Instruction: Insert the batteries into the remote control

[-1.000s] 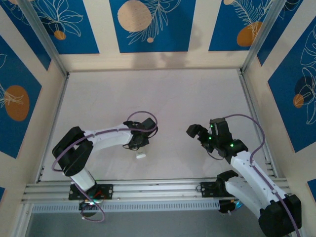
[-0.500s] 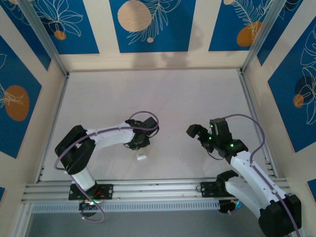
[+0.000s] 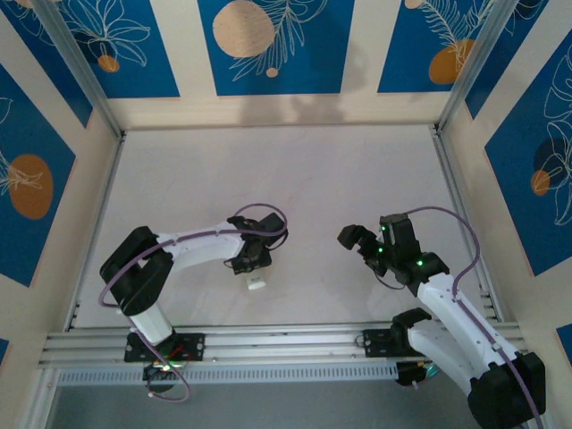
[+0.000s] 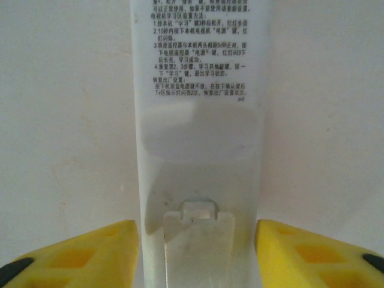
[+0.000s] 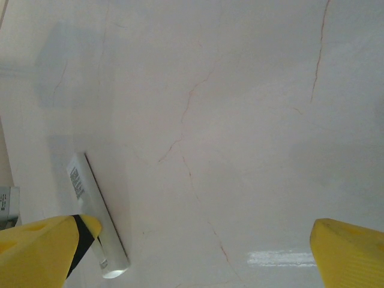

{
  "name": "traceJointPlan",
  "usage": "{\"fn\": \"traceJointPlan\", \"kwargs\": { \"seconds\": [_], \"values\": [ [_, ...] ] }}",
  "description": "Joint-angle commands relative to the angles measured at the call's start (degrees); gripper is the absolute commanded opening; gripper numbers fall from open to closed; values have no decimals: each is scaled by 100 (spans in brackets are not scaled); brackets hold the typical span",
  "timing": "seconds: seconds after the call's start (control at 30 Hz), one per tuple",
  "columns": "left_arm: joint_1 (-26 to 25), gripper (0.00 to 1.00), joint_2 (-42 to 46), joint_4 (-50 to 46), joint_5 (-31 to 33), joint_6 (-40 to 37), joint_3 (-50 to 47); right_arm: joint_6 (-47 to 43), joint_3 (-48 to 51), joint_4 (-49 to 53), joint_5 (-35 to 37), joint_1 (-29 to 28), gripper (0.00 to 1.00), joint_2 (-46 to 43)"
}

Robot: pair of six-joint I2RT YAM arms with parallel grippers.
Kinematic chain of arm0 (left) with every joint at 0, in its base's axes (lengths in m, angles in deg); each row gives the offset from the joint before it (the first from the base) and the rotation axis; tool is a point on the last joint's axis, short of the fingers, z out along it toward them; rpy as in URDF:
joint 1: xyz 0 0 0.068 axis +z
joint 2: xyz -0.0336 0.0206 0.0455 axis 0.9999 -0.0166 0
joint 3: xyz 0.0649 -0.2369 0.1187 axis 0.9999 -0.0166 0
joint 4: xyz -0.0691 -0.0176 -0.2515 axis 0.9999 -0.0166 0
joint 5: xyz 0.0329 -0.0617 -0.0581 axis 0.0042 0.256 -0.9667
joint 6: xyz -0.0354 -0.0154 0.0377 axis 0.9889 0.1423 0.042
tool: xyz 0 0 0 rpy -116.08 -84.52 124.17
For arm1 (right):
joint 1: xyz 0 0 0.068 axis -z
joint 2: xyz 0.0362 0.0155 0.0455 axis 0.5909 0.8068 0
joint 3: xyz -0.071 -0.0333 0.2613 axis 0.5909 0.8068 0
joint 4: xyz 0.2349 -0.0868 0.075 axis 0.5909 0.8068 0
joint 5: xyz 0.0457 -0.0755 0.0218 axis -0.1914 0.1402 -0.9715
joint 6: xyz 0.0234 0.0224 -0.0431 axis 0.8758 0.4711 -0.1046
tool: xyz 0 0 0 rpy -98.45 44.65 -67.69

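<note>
Astride the slim white rectangular plastic remote control [image 4: 198, 108], back-up on the pale marbled desk [image 5: 252, 108], the left gripper's [image 4: 198, 243] jaws were opening beside the cover latch [image 4: 198, 210]; the right gripper's [image 5: 203, 243] jaws gaped wide.

Left hand [image 3: 253, 255] creeps slightly toward near edge of worktop [image 3: 313, 179] over last second. Left arm's elbow [image 3: 134, 268] edges slightly rightward and nearer with it. White end of remote control [image 3: 256, 285], poking out below left hand, shows more of itself than before. One second ago: small slanted sliver. Now: larger, squarer patch, turned closer to straight toward near edge and sitting slightly lower in top view.
</note>
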Motion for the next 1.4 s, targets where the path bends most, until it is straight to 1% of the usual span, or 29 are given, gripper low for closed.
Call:
{"fn": "traceJointPlan", "kwargs": {
  "seconds": [0.0,0.1,0.2,0.3,0.33,0.4,0.5,0.57,0.63,0.73,0.83,0.9,1.03,1.13,1.17,1.27,1.37],
  "values": [
    [-50,58,243,-235,-31,-34,27,-72,-125,158,-108,-3,99,-68],
    [-35,64,554,-383,223,-156,135,-263,-240,116,-125,-160,99,-48],
    [97,68,1128,-597,652,-348,199,-536,-455,32,44,-641,99,74],
    [571,70,1831,-520,705,-853,107,-797,-874,61,383,-1357,99,490],
    [819,70,2054,-489,662,-1045,54,-920,-1121,97,529,-1704,100,762],
    [1347,70,2368,-353,393,-1468,-29,-1168,-1625,195,828,-2331,97,1351],
    [2035,70,2414,-265,-307,-2112,22,-1472,-2411,405,1219,-3105,90,2249],
    [2314,70,2328,-275,-656,-2290,52,-1628,-2896,489,1349,-3447,84,2900],
    [2560,70,2330,-148,-927,-2299,-82,-1754,-3362,550,1360,-3680,77,3550],
    [2894,71,2508,70,-1162,-2270,-374,-1854,-4040,793,1401,-3886,73,4477],
    [3121,71,2766,100,-1206,-2357,-578,-1860,-4645,1071,1594,-3973,67,5270],
    [3173,71,2981,32,-1057,-2399,-680,-1860,-4949,1178,1653,-3993,61,5699],
    [3206,72,3353,-210,-679,-2470,-844,-1886,-5473,1321,1716,-4012,54,6359],
    [3243,73,3461,-218,-621,-2466,-982,-1879,-5769,1421,1670,-4018,49,6698],
    [3250,74,3438,-101,-760,-2499,-1043,-1877,-5844,1434,1645,-4034,49,6771],
    [3255,77,3059,389,-1533,-2689,-1033,-1866,-6005,1435,1549,-4065,48,6942],
    [3255,77,2409,290,-1785,-2650,-690,-1850,-6122,1469,1487,-4123,44,7048]
  ]
}}
